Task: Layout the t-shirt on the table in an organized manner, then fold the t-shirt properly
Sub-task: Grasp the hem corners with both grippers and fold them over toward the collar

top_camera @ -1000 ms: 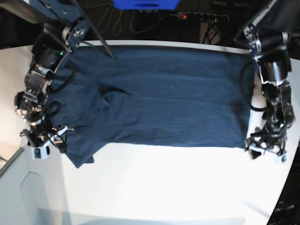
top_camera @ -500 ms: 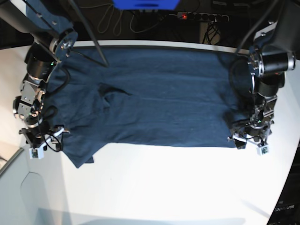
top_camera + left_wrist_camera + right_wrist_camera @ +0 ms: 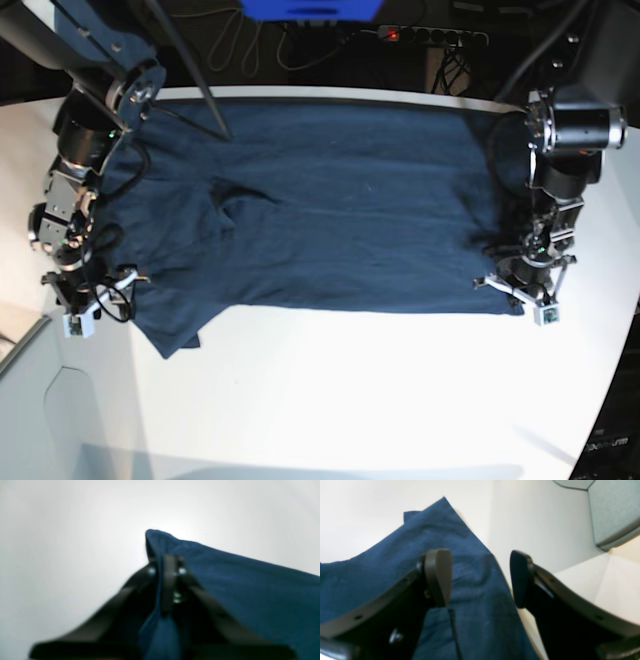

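Now the left hand is clamped on the t-shirt corner, bare worktop beyond; the right hand stands apart straddling the opposite hem edge.

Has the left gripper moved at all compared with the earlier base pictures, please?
Yes. The left gripper has shifted inward from the bare table onto the t-shirt corner and closed on it.

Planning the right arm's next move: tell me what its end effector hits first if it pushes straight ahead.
Probably the t-shirt: the open right end effector straddles its edge, with the white table just beyond. Depth is unclear from the wrist view.
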Controlling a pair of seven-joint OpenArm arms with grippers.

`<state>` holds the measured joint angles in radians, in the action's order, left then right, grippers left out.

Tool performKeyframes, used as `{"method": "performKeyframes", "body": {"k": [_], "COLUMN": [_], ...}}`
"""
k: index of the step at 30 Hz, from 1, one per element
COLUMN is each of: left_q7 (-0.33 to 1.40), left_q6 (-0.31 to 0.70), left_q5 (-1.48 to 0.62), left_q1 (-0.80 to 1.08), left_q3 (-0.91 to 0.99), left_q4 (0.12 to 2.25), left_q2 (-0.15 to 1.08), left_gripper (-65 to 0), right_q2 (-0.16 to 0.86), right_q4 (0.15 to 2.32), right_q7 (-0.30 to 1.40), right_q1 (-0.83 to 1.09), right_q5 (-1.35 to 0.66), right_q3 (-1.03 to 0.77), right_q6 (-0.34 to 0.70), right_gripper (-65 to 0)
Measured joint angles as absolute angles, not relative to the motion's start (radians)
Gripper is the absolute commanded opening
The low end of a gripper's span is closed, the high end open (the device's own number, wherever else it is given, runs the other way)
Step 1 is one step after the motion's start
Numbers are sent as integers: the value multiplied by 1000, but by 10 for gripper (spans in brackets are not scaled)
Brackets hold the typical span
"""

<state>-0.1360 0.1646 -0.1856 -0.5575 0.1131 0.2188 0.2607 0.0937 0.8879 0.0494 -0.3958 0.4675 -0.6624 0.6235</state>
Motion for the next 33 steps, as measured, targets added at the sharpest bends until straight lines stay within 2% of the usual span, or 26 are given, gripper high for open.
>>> {"method": "performKeyframes", "body": {"k": [3,9,11,13,14,29,31,33], "left_q7": [-131,-132,-132,-131,-128,-130,-129,-129], "left_q6": [164,166,168,168,168,168,168,168], "left_q5": [-186,-186,-186,-186,-186,-186,-186,-186], "left_q1": [-558,-557,-557,-557,-557,-556,-556,-556], "left_q3": [113,113,113,113,113,113,113,113], "left_q4": [224,225,224,224,224,225,225,225], "left_q2": [260,260,261,263,263,263,263,263], "left_gripper": [-649,-650,-650,-650,-650,-650,-650,-650], "right_q2": [95,127,156,175,189,221,220,221], "right_q4": [872,695,657,631,618,455,453,453], "right_q7": [50,46,44,49,51,-58,-60,-61], "right_q1": [-409,-477,-472,-469,-467,-484,-484,-484], "right_q5": [467,465,465,466,466,446,448,448], "right_q3": [-662,-665,-664,-664,-664,-661,-661,-660], "right_q6": [623,620,569,473,466,464,464,464], "right_gripper": [-281,-281,-281,-280,-280,-286,-324,-421]}}
